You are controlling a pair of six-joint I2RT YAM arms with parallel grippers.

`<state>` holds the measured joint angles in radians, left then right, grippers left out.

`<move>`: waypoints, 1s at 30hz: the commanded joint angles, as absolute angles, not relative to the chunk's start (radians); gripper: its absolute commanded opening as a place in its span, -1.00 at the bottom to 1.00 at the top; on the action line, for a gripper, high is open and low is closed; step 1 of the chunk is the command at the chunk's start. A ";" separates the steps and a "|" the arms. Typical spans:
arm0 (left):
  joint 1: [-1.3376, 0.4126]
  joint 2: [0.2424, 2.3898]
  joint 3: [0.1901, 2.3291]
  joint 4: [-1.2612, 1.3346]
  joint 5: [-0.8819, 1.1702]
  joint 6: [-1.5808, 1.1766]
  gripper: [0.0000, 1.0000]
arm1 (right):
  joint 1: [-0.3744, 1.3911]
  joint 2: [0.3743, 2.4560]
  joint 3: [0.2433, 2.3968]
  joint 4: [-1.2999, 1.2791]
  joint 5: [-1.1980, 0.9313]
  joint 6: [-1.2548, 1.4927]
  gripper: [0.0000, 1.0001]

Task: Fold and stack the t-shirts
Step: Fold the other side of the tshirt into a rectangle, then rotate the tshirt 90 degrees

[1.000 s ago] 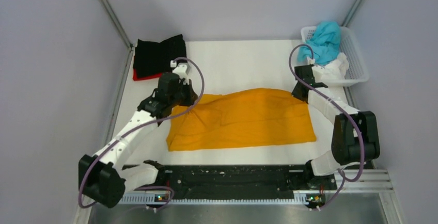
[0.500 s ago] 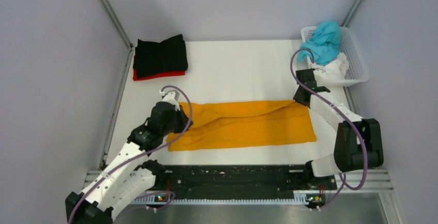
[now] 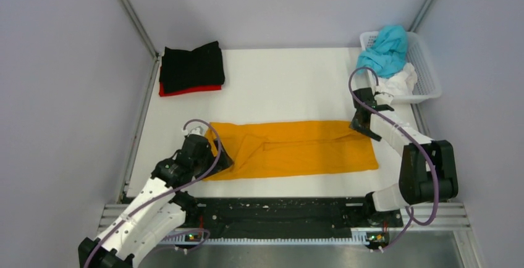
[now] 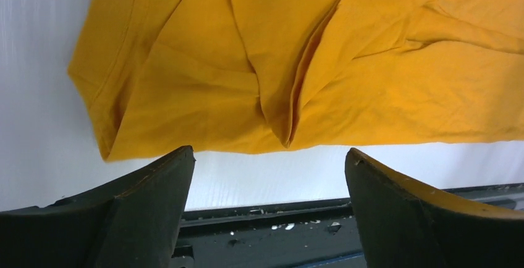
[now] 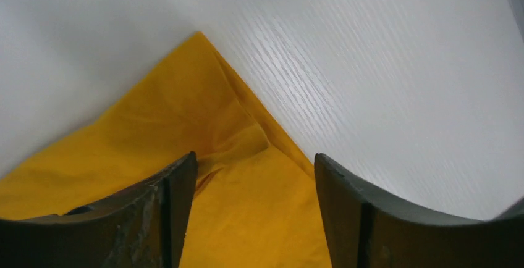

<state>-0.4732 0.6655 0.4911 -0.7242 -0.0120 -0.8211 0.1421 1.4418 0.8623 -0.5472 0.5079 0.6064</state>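
Note:
The orange t-shirt (image 3: pixel 290 147) lies across the middle of the table, folded lengthwise into a long band. My left gripper (image 3: pixel 217 157) is at its left end, open, with nothing between its fingers; in the left wrist view the gripper (image 4: pixel 269 152) hangs over the shirt's (image 4: pixel 296 64) near edge. My right gripper (image 3: pixel 361 126) stands open over the shirt's far right corner (image 5: pixel 204 132), with the gripper (image 5: pixel 254 157) holding nothing. A folded black t-shirt (image 3: pixel 191 65) lies on a folded red one (image 3: pixel 185 90) at the back left. A teal t-shirt (image 3: pixel 386 49) and a white one (image 3: pixel 398 84) sit crumpled in the basket.
The white lattice basket (image 3: pixel 427 64) stands at the back right, close behind my right arm. Grey walls with metal posts close in the table on three sides. A black rail (image 3: pixel 278 209) runs along the near edge.
Both grippers pulled the orange shirt's far edge toward the near side, folding it into a narrower band. Both have then opened and let the cloth go.

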 commanded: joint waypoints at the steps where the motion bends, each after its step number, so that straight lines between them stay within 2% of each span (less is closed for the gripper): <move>1: -0.478 0.645 0.546 -0.762 -0.040 -0.873 0.97 | 0.149 1.382 0.883 -0.683 0.638 0.681 0.45; 4: -0.478 0.693 0.576 -0.668 -0.018 -0.841 0.97 | 0.148 1.341 0.916 -0.701 0.635 0.683 0.51; 7: -0.479 0.813 0.614 -0.563 -0.010 -0.815 0.97 | 0.148 1.313 0.930 -0.637 0.541 0.599 0.52; 12: -0.476 1.031 0.675 -0.351 -0.006 -0.799 0.97 | 0.149 1.343 0.869 -0.312 0.013 0.453 0.58; 15: -0.471 1.174 0.718 -0.297 -0.024 -0.802 0.97 | 0.148 1.448 0.868 -0.238 -0.156 0.460 0.58; 19: -0.435 1.340 0.752 -0.255 -0.035 -0.802 0.98 | 0.136 1.567 0.851 -0.252 -0.087 0.478 0.59; 22: -0.385 1.428 0.760 -0.224 -0.031 -0.792 0.98 | 0.048 1.599 0.803 -0.279 -0.084 0.508 0.61; 26: -0.326 1.558 0.803 -0.212 -0.021 -0.756 0.97 | -0.063 1.574 0.746 -0.270 -0.081 0.515 0.63; 30: -0.286 1.690 0.885 -0.218 0.030 -0.732 0.98 | -0.086 1.520 0.738 -0.276 -0.044 0.505 0.66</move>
<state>-0.3286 1.5612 0.8394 -0.2398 0.0200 -0.7872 -0.0479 1.5372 0.7891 -0.1997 -0.1421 0.5335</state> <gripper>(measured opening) 0.986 0.819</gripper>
